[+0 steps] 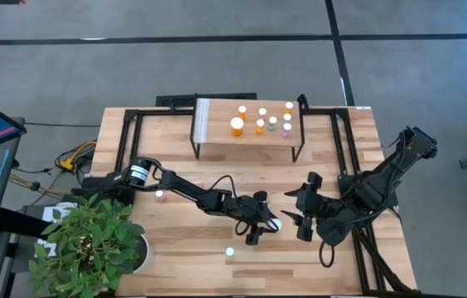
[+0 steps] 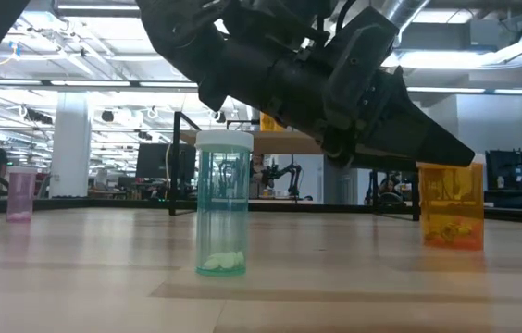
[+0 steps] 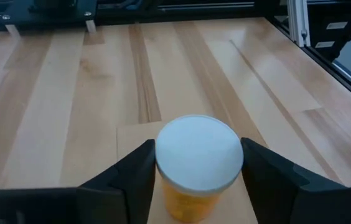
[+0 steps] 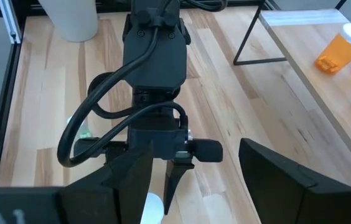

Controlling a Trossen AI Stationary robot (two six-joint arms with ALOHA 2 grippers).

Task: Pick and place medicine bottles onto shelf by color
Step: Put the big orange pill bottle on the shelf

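Three bottles stand loose on the table: a pink one (image 1: 161,196) at the left, a green one (image 1: 229,252) near the front edge, and an orange one (image 3: 195,171) at the middle, where the left gripper (image 1: 265,223) is. In the left wrist view the left gripper's two dark fingers (image 3: 131,180) flank the orange bottle's white cap, one on each side, close against it; whether they truly pinch it cannot be told. In the low view the green bottle (image 2: 223,203) stands upright in the foreground with white pills at its bottom, the pink one (image 2: 20,193) far off to the left, and the orange one (image 2: 452,204) to the right beneath the dark arm. The right gripper (image 1: 297,209) hovers just right of the left one, fingers spread wide and holding nothing; its wrist view looks straight at the left arm's wrist. The shelf (image 1: 217,131) stands at the far middle of the table and already carries a cluster of bottles on its right half, among them a larger orange one (image 1: 237,126), smaller orange ones, a green one and a pink one, all with white caps. A potted plant (image 1: 93,240) sits at the near left corner.
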